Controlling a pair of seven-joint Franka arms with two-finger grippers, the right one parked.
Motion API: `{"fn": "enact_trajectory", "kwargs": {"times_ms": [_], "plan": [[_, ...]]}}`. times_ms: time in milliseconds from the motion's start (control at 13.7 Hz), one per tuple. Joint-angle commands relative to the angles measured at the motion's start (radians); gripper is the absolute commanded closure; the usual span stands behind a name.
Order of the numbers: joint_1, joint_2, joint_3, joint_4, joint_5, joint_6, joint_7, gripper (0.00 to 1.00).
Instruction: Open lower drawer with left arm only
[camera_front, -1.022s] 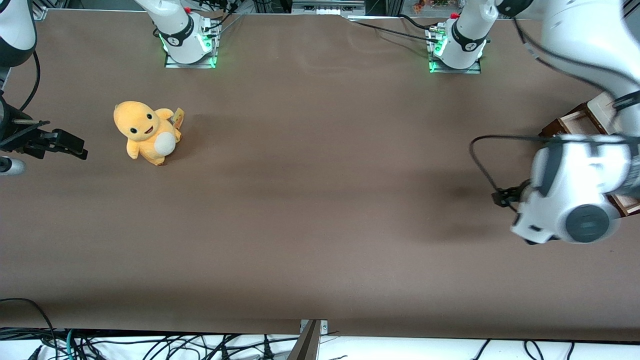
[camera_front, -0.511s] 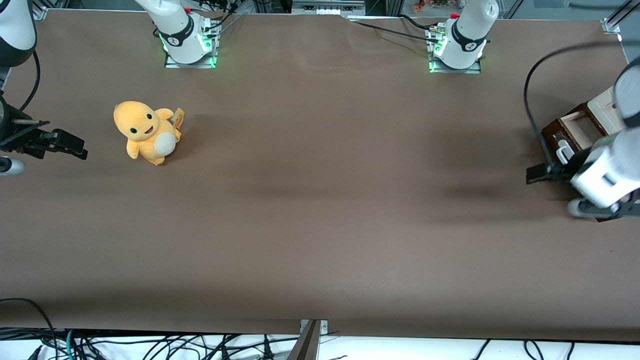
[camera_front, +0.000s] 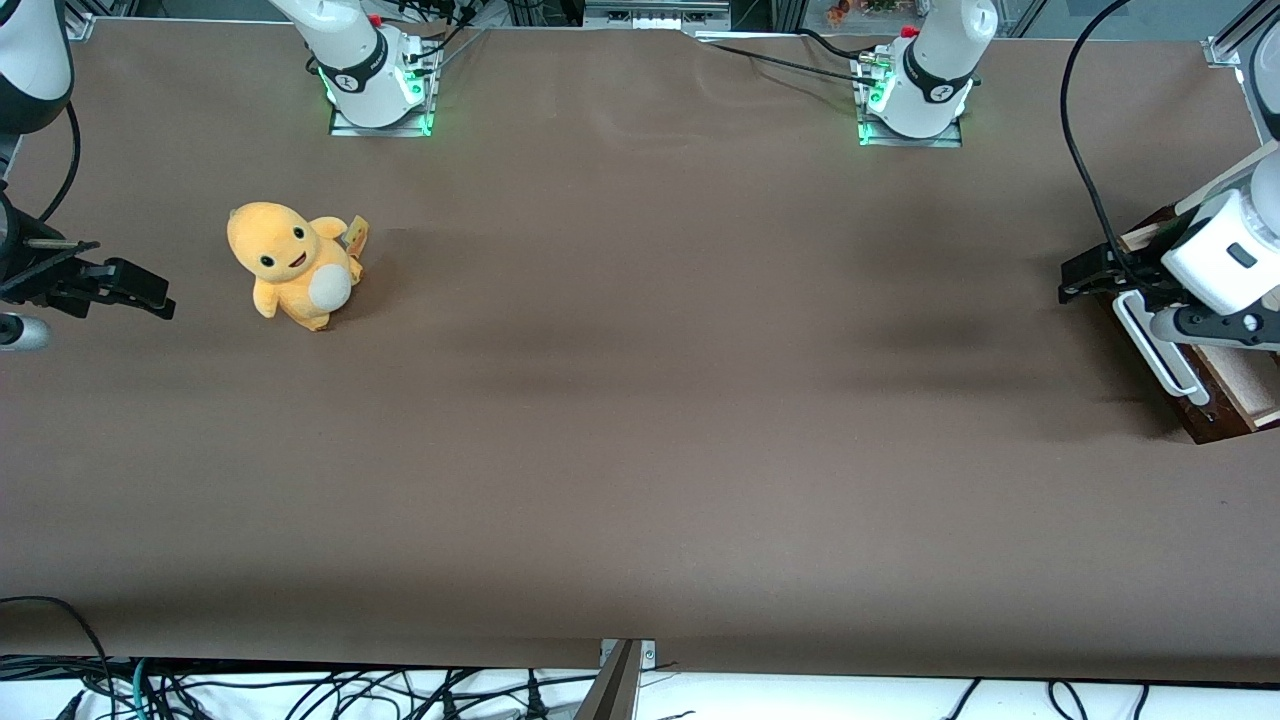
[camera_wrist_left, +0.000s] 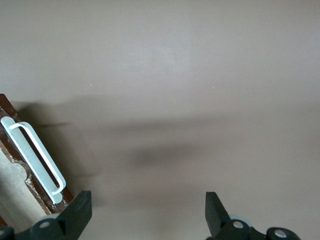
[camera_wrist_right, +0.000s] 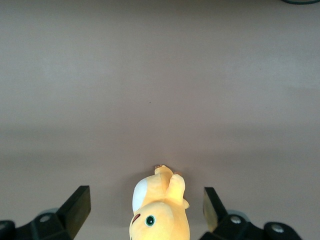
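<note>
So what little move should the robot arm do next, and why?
Probably lift the tool away and finish. The lower drawer already stands pulled out, its pale lining showing. The open tool hangs above the bare table beside the whitish bar handle, holding nothing. So I think nothing is left to pull.

left arm (camera_front: 1225, 250) pulled back (upward); gripper (camera_wrist_left: 147, 220) above bare table (camera_wrist_left: 175, 75); handle (camera_front: 1158, 345) uncovered
</note>
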Motion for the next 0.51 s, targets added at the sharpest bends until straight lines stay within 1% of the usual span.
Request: {"fn": "enact_trajectory", "kwargs": {"times_ms": [0, 146, 438], "plan": [[-0.013, -0.003, -0.009, 0.014, -0.022, -0.049, 0.001, 0.0], [-0.012, 0.001, -0.003, 0.045, -0.024, -0.115, 0.006, 0.0], [-0.008, 0.0, -0.004, 0.047, -0.025, -0.111, -0.006, 0.0]]}}
